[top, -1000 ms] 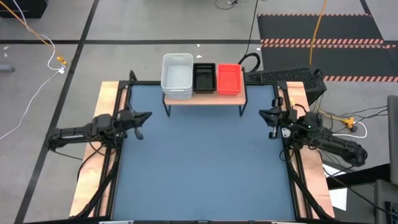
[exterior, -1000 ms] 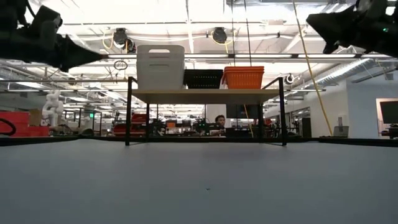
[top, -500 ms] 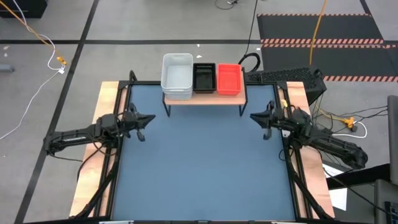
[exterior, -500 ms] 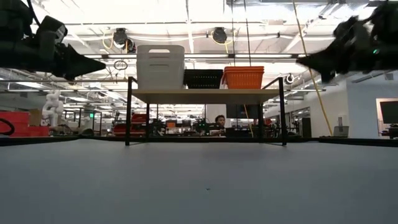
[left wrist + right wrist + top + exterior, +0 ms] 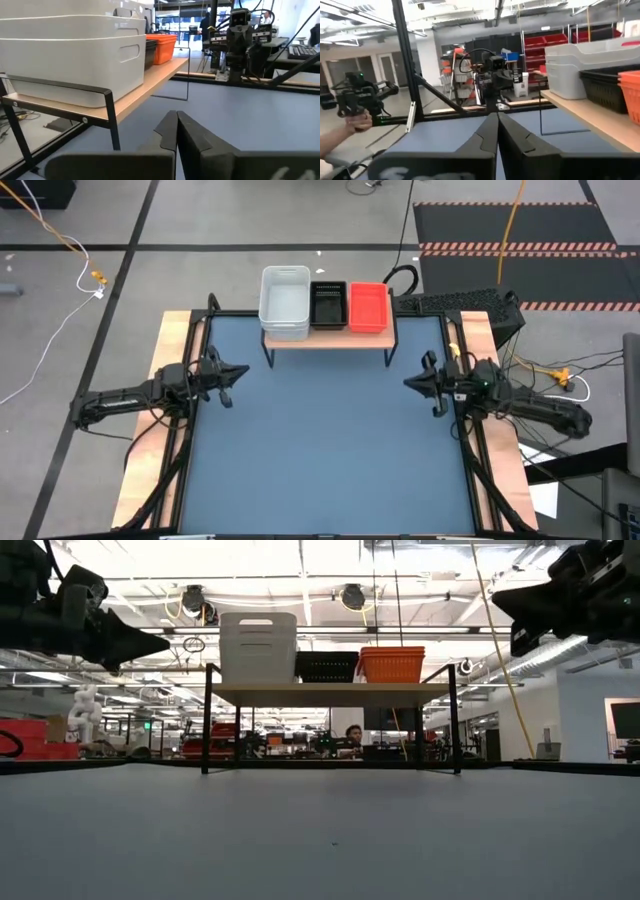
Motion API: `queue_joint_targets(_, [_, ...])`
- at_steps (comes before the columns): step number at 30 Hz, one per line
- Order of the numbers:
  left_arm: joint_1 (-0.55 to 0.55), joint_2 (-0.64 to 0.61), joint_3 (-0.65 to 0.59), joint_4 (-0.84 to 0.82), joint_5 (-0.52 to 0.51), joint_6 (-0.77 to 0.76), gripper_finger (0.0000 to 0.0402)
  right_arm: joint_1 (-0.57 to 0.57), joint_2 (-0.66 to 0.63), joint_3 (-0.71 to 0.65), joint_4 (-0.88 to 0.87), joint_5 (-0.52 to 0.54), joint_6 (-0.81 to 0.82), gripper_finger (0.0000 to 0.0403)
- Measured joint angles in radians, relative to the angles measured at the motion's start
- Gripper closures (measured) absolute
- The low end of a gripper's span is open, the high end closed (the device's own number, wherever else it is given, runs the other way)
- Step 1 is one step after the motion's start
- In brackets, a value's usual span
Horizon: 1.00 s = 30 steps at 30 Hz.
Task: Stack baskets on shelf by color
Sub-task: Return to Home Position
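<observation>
The shelf (image 5: 325,338) stands at the table's far middle on thin black legs. Three basket stacks sit side by side on its board: white (image 5: 285,302) on the left, black (image 5: 328,304) in the middle, red (image 5: 368,307) on the right. In the low view they show as white (image 5: 257,648), black (image 5: 326,666) and red (image 5: 392,664). My left gripper (image 5: 240,370) hovers shut over the table's left edge, pointing inward (image 5: 176,116). My right gripper (image 5: 408,383) hovers shut over the right edge, pointing inward (image 5: 496,119). Both are well above the table (image 5: 155,640) (image 5: 503,608).
The blue table top (image 5: 320,450) lies bare between the arms and before the shelf. Light wooden side rails (image 5: 170,330) border it. Cables and a keyboard (image 5: 455,302) lie beyond the right edge. A person's hand (image 5: 347,129) shows beyond the table.
My right gripper swung toward the table's middle and dipped, then rose again and drew a little toward the near edge. My left gripper sank slightly. The left stayed shut; the right closed from slightly open. The baskets and shelf have not moved.
</observation>
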Motion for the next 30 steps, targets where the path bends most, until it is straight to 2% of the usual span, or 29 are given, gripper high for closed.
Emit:
queue_joint_targets(5, [0.0, 0.008, 0.001, -0.006, 0.001, -0.003, 0.0392, 0.165, 0.022, 0.0, 0.006, 0.196, -0.122, 0.0399])
queue_joint_targets(9, [0.0, 0.008, 0.001, -0.007, 0.0, 0.021, 0.0374, 0.213, 0.033, 0.0, 0.088, 0.224, -0.227, 0.0399])
queue_joint_targets(13, [0.0, 0.008, 0.001, -0.005, 0.001, 0.071, 0.0363, 0.22, 0.034, 0.0, 0.107, 0.174, -0.264, 0.0399])
queue_joint_targets(19, [0.0, 0.008, 0.0, 0.021, 0.0, 0.084, 0.036, 0.22, 0.034, 0.0, 0.088, 0.163, -0.27, 0.0399])
queue_joint_targets(24, [0.0, 0.008, 0.0, 0.022, 0.0, 0.084, 0.036, 0.193, 0.034, 0.0, 0.068, 0.068, -0.274, 0.0399])
queue_joint_targets(27, [0.0, 0.008, 0.0, 0.025, 0.0, 0.083, 0.036, 0.176, 0.036, 0.0, 0.072, -0.04, -0.215, 0.0399])
queue_joint_targets(30, [0.0, 0.008, 0.0, 0.025, 0.0, 0.081, 0.036, 0.174, 0.036, 0.0, 0.065, -0.032, -0.183, 0.0399])
